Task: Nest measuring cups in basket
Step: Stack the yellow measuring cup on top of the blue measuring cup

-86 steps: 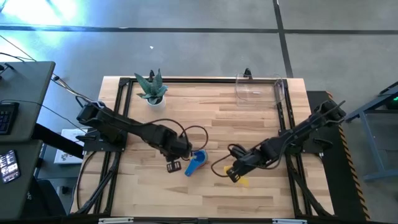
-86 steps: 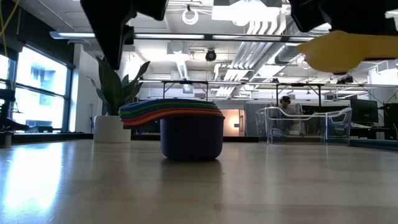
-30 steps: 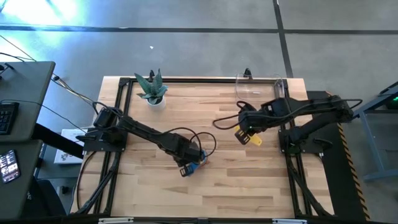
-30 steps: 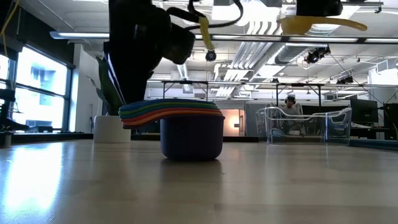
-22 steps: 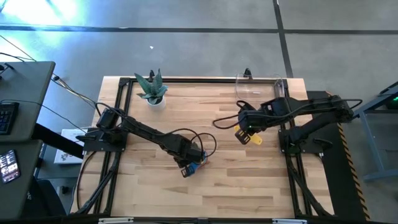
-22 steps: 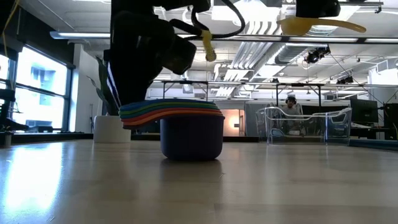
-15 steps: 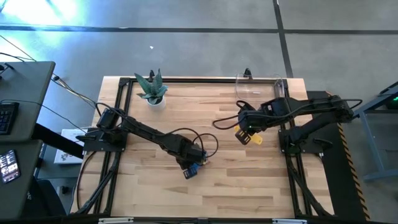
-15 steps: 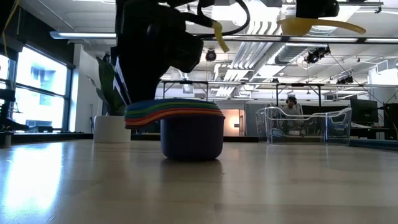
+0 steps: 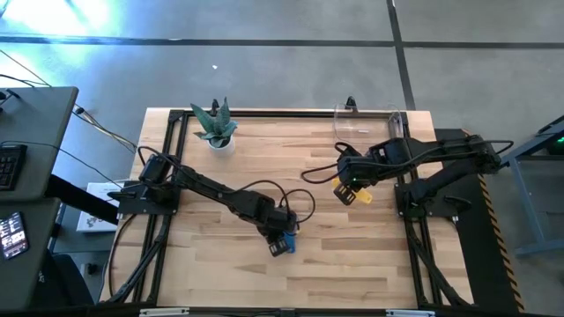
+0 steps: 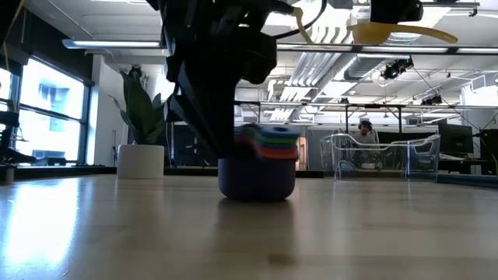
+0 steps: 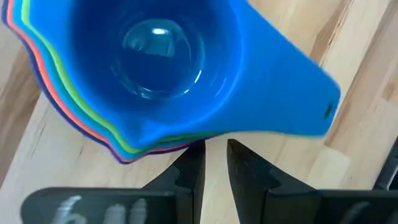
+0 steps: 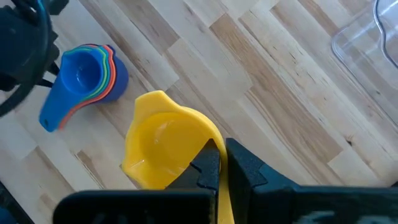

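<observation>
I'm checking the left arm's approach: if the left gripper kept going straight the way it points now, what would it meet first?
The left gripper points down at the stack of nested cups. Its nearly closed fingers sit at the stack's rim, so it would probably meet the lower cups' rim edges or, just beside them, the wooden table. Depth is unclear.

Stacked cups [image 10: 267, 142] blurred; handles apparently hidden by arm.

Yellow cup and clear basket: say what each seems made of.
Yellow cup: probably smooth moulded plastic, uniformly coloured with a soft sheen.
Basket: likely clear rigid plastic; the wooden table shows through its glossy walls.
</observation>
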